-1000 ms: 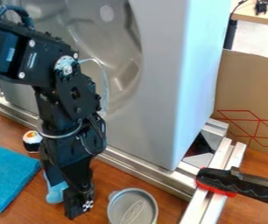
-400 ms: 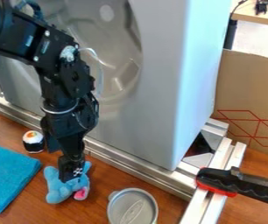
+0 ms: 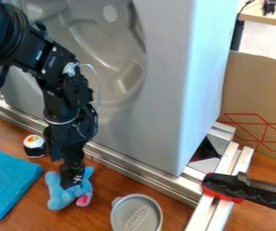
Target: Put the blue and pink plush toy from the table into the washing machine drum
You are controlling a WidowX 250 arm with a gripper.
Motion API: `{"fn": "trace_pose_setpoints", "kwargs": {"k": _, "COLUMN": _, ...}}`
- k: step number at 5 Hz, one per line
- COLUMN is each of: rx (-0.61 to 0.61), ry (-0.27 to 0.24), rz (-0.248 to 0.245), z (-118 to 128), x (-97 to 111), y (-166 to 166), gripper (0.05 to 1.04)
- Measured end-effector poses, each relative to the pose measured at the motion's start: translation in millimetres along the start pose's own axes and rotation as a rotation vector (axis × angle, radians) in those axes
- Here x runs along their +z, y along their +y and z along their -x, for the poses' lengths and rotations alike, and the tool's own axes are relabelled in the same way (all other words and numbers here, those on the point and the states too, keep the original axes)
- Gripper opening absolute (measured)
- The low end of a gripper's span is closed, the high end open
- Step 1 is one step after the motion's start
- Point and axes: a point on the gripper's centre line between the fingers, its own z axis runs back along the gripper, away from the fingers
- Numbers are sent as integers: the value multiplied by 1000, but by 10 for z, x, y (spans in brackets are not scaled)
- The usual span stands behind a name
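The gripper (image 3: 72, 178) was at the blue plush toy (image 3: 58, 196), which lay unlifted on the counter (image 3: 107, 182); whether the gripper was clamped or spread could not be determined.

There are no words or numbers here that I can read; any marks are too small to tell.

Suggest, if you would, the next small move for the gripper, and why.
I would probably lower the gripper slightly onto the blue toy: it points down at the toy's upper part, with the cloth and can off to either side. I cannot tell whether it already touches, so a slow move seems wisest.
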Motion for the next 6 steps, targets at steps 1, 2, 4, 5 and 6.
{"fn": "trace_pose_setpoints", "kwargs": {"k": 1, "rx": 0, "ry": 5, "rz": 22, "z": -17, "x": -118, "y": -22, "gripper": 1000}}
{"fn": "trace_pose_setpoints", "kwargs": {"k": 2, "rx": -10, "ry": -9, "rz": 51, "z": -46, "x": -216, "y": -81, "gripper": 961}}
{"fn": "trace_pose_setpoints", "kwargs": {"k": 4, "rx": 19, "ry": -54, "rz": 60, "z": -72, "x": -308, "y": -144, "gripper": 390}}
{"fn": "trace_pose_setpoints", "kwargs": {"k": 5, "rx": 49, "ry": -63, "rz": 49, "z": -54, "x": -276, "y": -126, "gripper": 221}}
{"fn": "trace_pose_setpoints", "kwargs": {"k": 6, "rx": 108, "ry": -126, "rz": 10, "z": -18, "x": -37, "y": -31, "gripper": 151}}
